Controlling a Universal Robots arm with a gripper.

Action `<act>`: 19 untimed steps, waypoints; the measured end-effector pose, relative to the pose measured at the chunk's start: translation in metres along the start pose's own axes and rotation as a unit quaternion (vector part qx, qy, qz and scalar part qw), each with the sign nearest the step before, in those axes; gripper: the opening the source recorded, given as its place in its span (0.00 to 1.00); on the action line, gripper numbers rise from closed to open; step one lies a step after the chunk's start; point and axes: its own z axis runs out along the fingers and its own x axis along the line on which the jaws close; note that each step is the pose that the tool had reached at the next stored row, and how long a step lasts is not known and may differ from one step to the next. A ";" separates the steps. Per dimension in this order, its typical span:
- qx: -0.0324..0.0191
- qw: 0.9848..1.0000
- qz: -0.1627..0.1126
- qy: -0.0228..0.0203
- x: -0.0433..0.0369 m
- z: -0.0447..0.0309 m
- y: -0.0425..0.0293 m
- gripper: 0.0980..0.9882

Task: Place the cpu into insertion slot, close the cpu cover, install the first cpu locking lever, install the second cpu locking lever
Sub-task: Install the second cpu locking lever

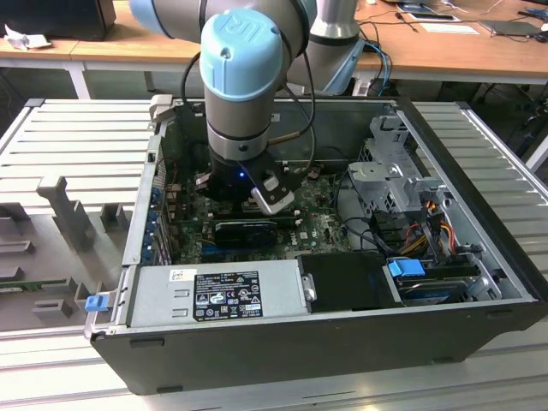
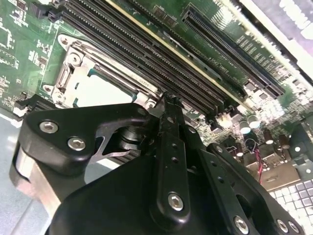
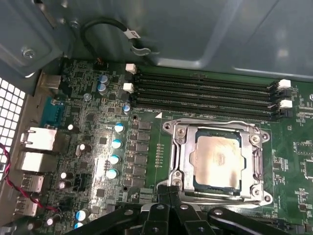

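Note:
The cpu [image 3: 217, 159], a dull silver-beige square, lies in the insertion slot [image 2: 68, 73] on the green motherboard. The cpu cover [image 3: 180, 156], a silvery frame, lies flat around it, and the chip's face shows through its window. A thin wire lever [image 3: 215, 121] runs along the socket's side toward the memory slots. My gripper [image 3: 169, 190] is shut with nothing seen between its fingers, and its tips are at a corner of the socket. In the second wrist view the gripper [image 2: 168, 100] stands just beside the socket's rim. In the exterior view the arm's wrist [image 1: 244, 68] reaches down into the open computer case.
Long black memory slots [image 3: 205, 93] run beside the socket. Capacitors [image 3: 117, 142] and rear ports [image 3: 34, 147] stand on its other side. A black expansion card [image 1: 248, 229], the power supply [image 1: 214, 291] and a drive cage [image 1: 394, 171] crowd the case, whose walls [image 1: 479, 154] close in all round.

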 end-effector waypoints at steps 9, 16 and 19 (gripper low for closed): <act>-0.021 1.000 0.000 -0.002 0.0021 0.0076 -0.0019 0.01; -0.023 1.000 0.000 -0.002 0.0022 -0.0071 0.0022 0.01; -0.023 1.000 0.000 -0.002 0.0021 -0.0144 0.0042 0.01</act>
